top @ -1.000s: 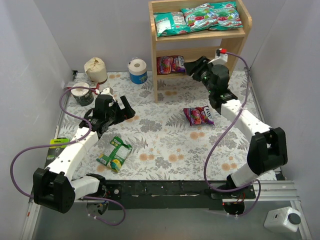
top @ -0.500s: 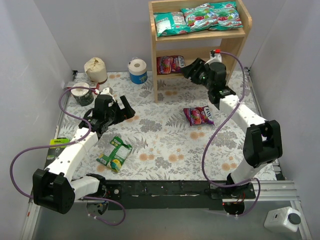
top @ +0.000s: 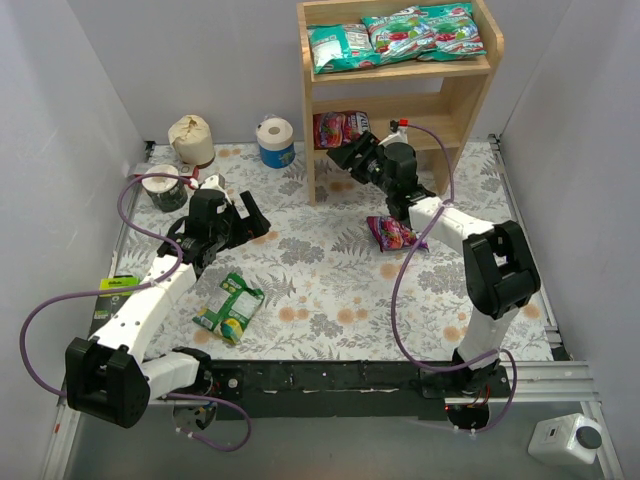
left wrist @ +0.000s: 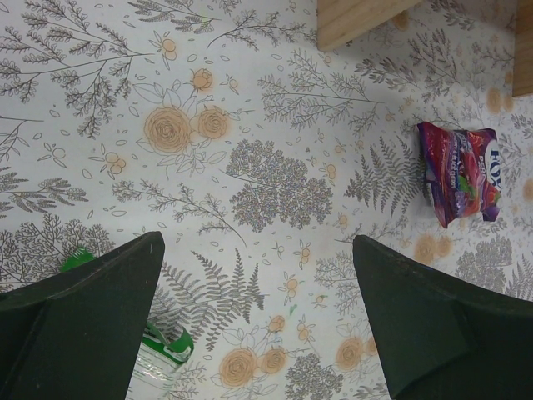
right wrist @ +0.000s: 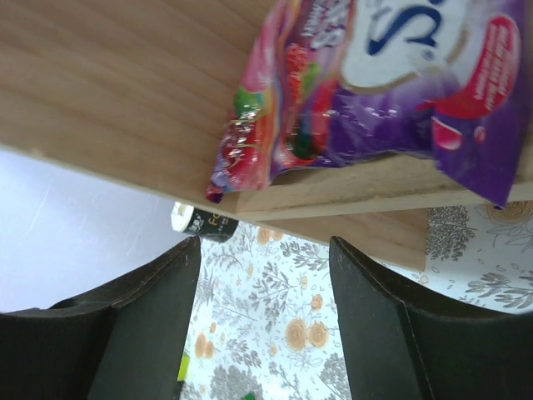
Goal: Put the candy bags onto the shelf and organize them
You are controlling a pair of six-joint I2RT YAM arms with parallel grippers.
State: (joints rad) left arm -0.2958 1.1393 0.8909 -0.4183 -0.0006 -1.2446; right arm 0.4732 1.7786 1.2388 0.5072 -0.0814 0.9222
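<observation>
Far left, back of the floral surface (top: 320,290): dark round container (top: 160,187), beige paper roll (top: 192,138) behind it, white roll (top: 275,141) on a blue base further right, near the wall.

Left gripper (top: 255,218) hangs over the left half of the surface. Its jaws are spread wide with nothing between them; the left wrist view shows floral cloth and part of the green bag below in the gap.

Green-and-yellow bag (top: 230,307) lies flat on the surface, on the near side of the left gripper. It sits askew and nothing touches it. The left wrist view catches only two parts of it, one on either side of the left finger.

Shelf (top: 478,90) stands at the back, right of centre.
- Top tier: three teal bags (top: 400,33) lie flat in a row, edges overlapping a bit, and cover most of the board.
- Lower tier: shelved purple bag (right wrist: 375,75) lies flat at the left end. The right wrist view shows its edge hanging slightly over the front lip of the board.

Right gripper (top: 340,157) sits just in front of the lower tier's left end, aimed at that bag. Its jaws are apart and empty, clear of the bag.

Loose purple bag (top: 392,232) lies flat on the surface in front of the shelf, apart from the shelf legs. The right arm's forearm passes over its right edge in the top view. Nothing grips it.
</observation>
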